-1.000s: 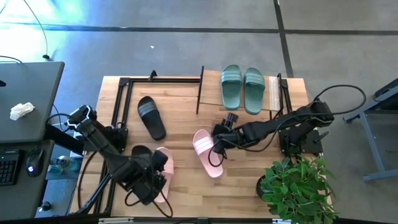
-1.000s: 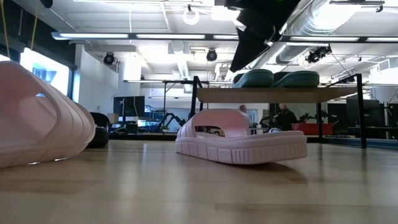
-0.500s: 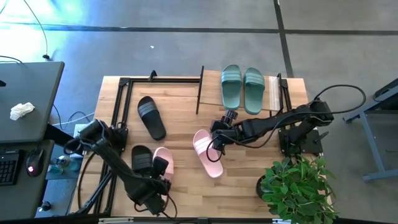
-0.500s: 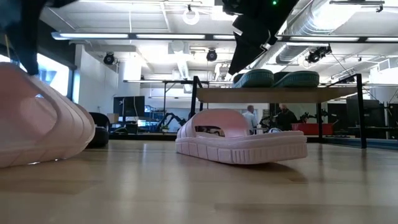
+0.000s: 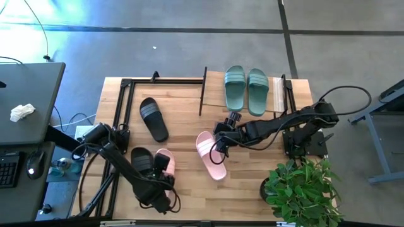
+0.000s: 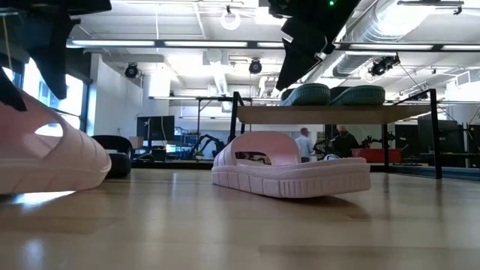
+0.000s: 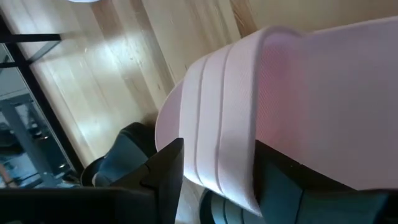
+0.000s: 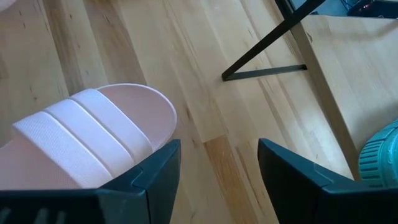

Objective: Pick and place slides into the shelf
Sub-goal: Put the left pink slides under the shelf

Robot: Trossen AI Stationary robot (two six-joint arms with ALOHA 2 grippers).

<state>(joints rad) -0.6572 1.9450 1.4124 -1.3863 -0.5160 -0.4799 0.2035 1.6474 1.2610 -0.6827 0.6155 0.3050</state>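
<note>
A light-pink slide lies at the near left beside a black slide, and my left gripper is part open around its strap. The second pink slide rests sole down at mid-table. My right gripper hangs open just above its far end, touching nothing. Another black slide lies farther back. The sage-green pair stands on the top board of the shelf. My left gripper has the pink slide's wide ribbed strap between its two fingers. It comes slanting down from the table's left side. In the low view the slide lies with its sole on the table, the gripper above it.
A potted plant stands at the near right corner. A dark desk with a keyboard sits left of the table. The shelf's black metal posts run along the far left. People show in the room behind.
My left gripper has gone down and tipped more steeply toward the table, still part open, now around the pink slide's strap. The slide, on the table before, still lies beside the black slide.
</note>
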